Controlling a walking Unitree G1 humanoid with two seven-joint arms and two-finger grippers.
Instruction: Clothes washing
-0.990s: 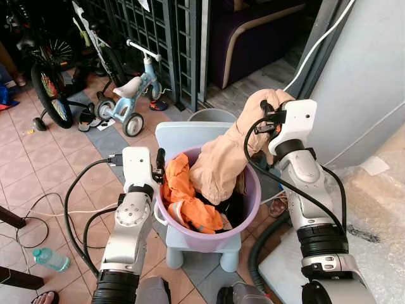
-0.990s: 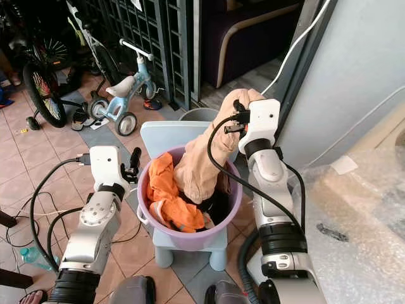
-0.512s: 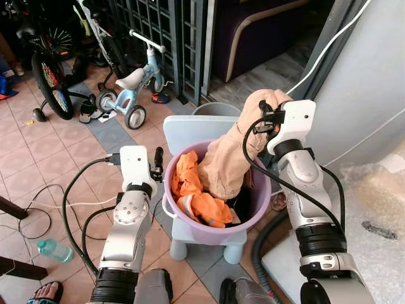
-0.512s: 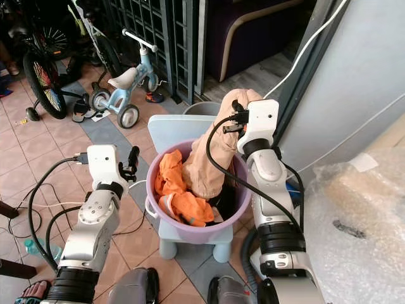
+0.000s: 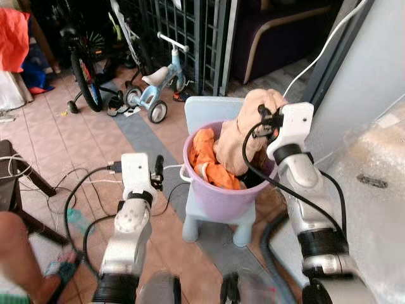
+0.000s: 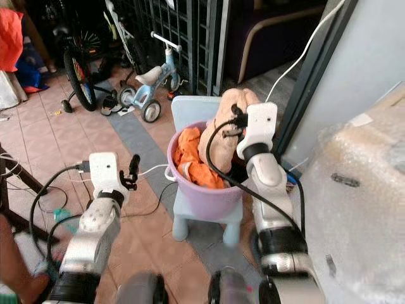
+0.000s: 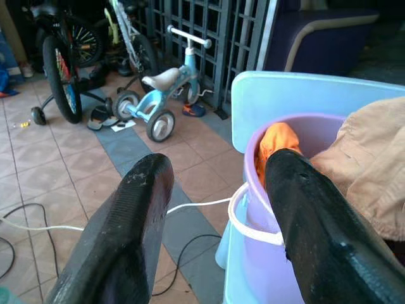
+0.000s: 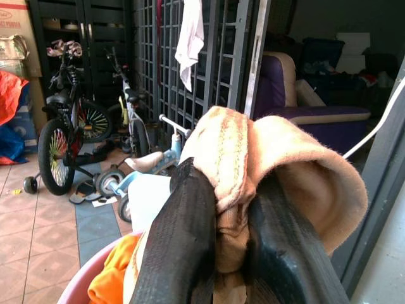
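The right gripper is clenching a fold of the beige garment, whose tail is trailing into the purple basin on the small blue chair — snagging on the orange clothes could be tipping it. The left gripper is hanging released beside the basin.

Arms: two silver metal arms — each has black ring joints.
Wrist blocks: white square housings at the upper end of each arm.
Cables: black cables loop along both arms.
Fingers: long, black, matte — two fingers per gripper.
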